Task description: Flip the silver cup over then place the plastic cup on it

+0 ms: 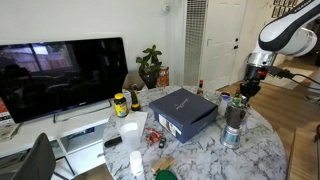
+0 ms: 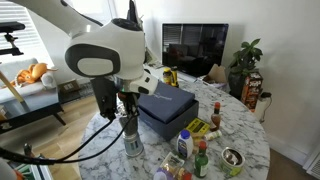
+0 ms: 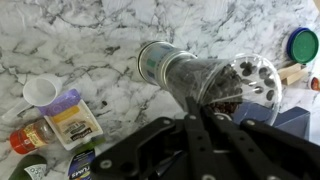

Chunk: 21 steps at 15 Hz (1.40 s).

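Note:
The silver cup (image 1: 232, 137) stands on the marble table near its edge. It also shows in an exterior view (image 2: 133, 148) and as the far metal end of the stack in the wrist view (image 3: 153, 62). The plastic cup (image 1: 235, 113), clear, sits on top of it (image 2: 129, 125) and shows in the middle of the wrist view (image 3: 235, 80). My gripper (image 3: 203, 112) comes straight down from above in both exterior views (image 1: 244, 90) (image 2: 124, 106). Its fingers are close together, pinching the plastic cup's upper rim.
A dark blue box (image 1: 183, 112) (image 2: 165, 108) lies mid-table beside the stack. A tall white cup (image 1: 130, 134), a yellow jar (image 1: 120, 104) and sauce bottles (image 2: 200, 160) stand around it. The wrist view shows a spice jar (image 3: 33, 136), a packet (image 3: 72, 118) and a green lid (image 3: 303, 45).

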### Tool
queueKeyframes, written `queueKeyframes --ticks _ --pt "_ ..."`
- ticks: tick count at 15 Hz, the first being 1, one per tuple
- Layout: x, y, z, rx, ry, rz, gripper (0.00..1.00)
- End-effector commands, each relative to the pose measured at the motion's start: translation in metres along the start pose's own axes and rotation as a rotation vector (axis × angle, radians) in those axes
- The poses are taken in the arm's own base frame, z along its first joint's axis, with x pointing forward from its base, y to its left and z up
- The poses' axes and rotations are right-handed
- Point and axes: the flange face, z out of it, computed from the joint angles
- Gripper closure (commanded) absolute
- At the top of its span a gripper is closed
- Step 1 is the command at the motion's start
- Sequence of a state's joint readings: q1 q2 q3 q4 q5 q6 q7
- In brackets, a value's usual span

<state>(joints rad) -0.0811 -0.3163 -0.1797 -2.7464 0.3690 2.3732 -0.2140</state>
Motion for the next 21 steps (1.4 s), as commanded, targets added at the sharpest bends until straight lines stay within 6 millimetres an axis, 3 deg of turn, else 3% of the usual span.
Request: queueKeyframes --ticks 1,16,17,19,21 --pt "0.001 0.0073 0.0091 0.012 -0.015 -0.03 0.98" --pt "-0.0078 0.004 0.0124 -0.032 -0.07 -0.143 0.98" --pt "-0.0081 0.0041 0.012 -0.04 -0.071 -0.142 0.68" --pt "-0.0044 0.0034 0.0086 -0.043 -0.073 -0.154 0.63" --pt "-0.0054 0.0034 0.0069 -0.054 -0.071 -0.165 0.47"
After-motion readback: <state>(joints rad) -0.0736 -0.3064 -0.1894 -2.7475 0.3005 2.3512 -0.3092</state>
